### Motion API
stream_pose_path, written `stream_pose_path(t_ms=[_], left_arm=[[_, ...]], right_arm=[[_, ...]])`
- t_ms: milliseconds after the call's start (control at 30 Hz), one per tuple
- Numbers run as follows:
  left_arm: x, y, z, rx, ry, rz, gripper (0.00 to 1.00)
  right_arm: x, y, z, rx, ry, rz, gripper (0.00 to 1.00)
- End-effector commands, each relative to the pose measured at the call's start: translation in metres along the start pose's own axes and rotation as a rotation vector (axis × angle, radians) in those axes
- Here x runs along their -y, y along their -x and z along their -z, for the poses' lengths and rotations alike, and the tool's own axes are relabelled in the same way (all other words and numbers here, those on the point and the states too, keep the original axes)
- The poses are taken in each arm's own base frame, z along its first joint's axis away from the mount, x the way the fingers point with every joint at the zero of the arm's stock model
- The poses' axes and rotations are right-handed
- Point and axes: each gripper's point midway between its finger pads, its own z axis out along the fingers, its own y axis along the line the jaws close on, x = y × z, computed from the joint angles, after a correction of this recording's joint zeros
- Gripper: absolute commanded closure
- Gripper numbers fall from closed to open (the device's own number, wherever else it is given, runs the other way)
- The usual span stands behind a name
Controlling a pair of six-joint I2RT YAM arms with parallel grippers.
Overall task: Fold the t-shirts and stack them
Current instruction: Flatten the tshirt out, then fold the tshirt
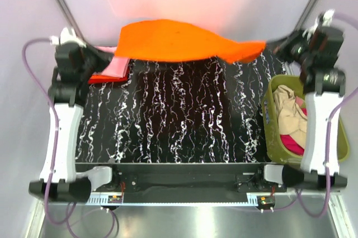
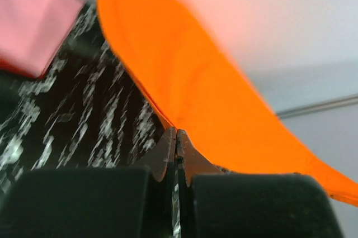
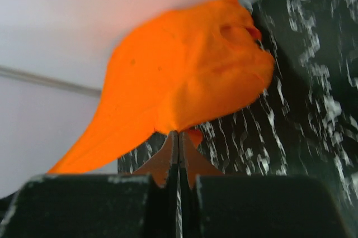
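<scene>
A bright orange t-shirt hangs stretched above the far edge of the table between both grippers. My left gripper is shut on its left edge, as the left wrist view shows, with the cloth rising from the fingertips. My right gripper is shut on its right end, as the right wrist view shows, with the cloth bunched above. A folded light pink t-shirt lies on a red-orange one at the far left. It also shows in the left wrist view.
An olive-green basket at the right holds a beige shirt and a magenta one. The black marbled table spreads between the arms. A white wall stands behind the table.
</scene>
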Motion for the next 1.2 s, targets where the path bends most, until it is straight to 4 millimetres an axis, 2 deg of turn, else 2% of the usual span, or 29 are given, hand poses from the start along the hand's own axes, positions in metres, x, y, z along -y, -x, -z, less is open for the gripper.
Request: stream_pose_path(t_ms=[0,33,67,100,133,167,200,233,300,367,467,633,733,933,1167], left_arm=[[-0.063,-0.054,0.009,-0.044,0.093,-0.021,1.0],[-0.076,-0.069,0.012,-0.071,0.114,-0.018,1.0],[-0.088,-0.086,0.018,-0.107,0.124,-0.008,1.0],[-0.095,-0.098,0.029,-0.116,0.124,-0.001,1.0],[-0.119,-0.127,0.037,-0.169,0.162,0.028,1.0],[-0.146,-0.157,0.038,-0.227,0.221,0.061,1.0],[-0.158,-0.169,0.042,-0.241,0.246,0.072,1.0],[-0.179,-0.187,0.047,-0.264,0.292,0.083,1.0],[-0.205,-0.201,0.055,-0.266,0.388,0.099,1.0],[-0.223,-0.217,0.06,-0.285,0.437,0.108,1.0],[-0.258,-0.221,0.071,-0.244,0.608,0.117,1.0],[-0.278,-0.22,0.08,-0.19,0.726,0.159,1.0],[-0.282,-0.221,0.081,-0.162,0.757,0.199,1.0],[-0.28,-0.217,0.069,-0.178,0.779,0.202,1.0],[-0.288,-0.215,0.067,-0.16,0.826,0.205,1.0]], right_arm=[[0.021,-0.058,0.032,-0.078,0.033,-0.026,1.0],[0.03,-0.077,0.037,-0.118,0.028,-0.046,1.0],[0.063,-0.115,0.033,-0.202,-0.033,-0.087,1.0],[0.067,-0.13,0.046,-0.211,-0.023,-0.1,1.0],[0.092,-0.165,0.051,-0.282,-0.062,-0.13,1.0],[0.108,-0.184,0.054,-0.322,-0.101,-0.151,1.0],[0.132,-0.213,0.056,-0.374,-0.149,-0.177,1.0],[0.142,-0.226,0.058,-0.4,-0.166,-0.188,1.0],[0.165,-0.254,0.062,-0.46,-0.222,-0.214,1.0],[0.176,-0.262,0.065,-0.464,-0.256,-0.223,1.0],[0.187,-0.267,0.067,-0.455,-0.302,-0.231,1.0],[0.192,-0.264,0.069,-0.427,-0.333,-0.231,1.0],[0.196,-0.266,0.067,-0.431,-0.35,-0.221,1.0],[0.196,-0.266,0.046,-0.455,-0.302,-0.214,1.0],[0.197,-0.271,0.021,-0.513,-0.339,-0.082,1.0]])
